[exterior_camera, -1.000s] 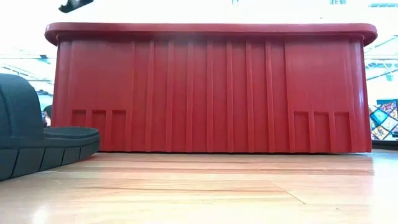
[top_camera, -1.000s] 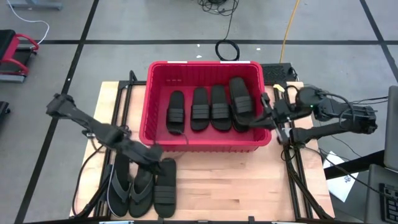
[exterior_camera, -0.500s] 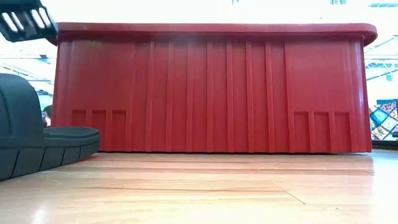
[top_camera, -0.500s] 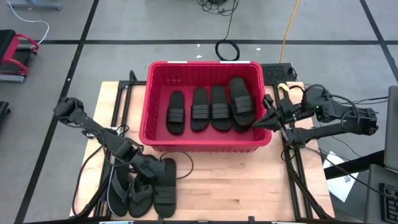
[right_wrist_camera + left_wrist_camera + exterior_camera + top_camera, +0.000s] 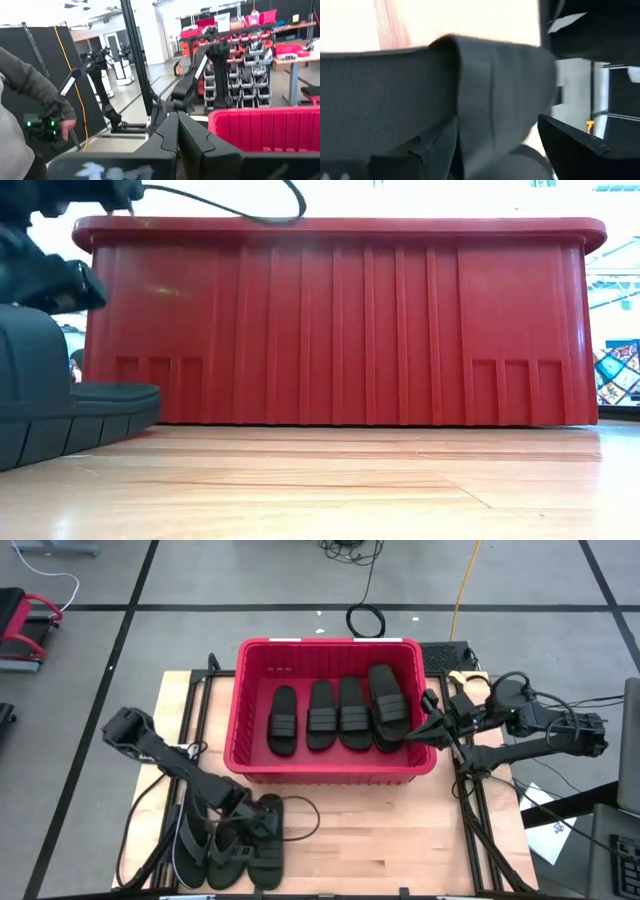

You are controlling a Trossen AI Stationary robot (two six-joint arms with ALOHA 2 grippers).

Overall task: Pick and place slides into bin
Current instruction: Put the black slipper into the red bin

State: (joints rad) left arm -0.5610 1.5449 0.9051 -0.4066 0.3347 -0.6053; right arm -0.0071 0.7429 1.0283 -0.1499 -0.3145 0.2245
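Black left gripper [image 5: 262,823] spread over slide [image 5: 266,845] | right gripper [image 5: 412,737] pressed together beside bin [image 5: 330,776]

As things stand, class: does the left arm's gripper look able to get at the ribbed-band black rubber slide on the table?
Probably yes. The left gripper is open right over the ribbed-band black rubber slide, with nothing between them.

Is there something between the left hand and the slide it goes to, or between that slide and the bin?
Nothing visible separates the left hand, open, from the ribbed slide beneath it. Toward the bin only bare table lies, though the near wall must be cleared.
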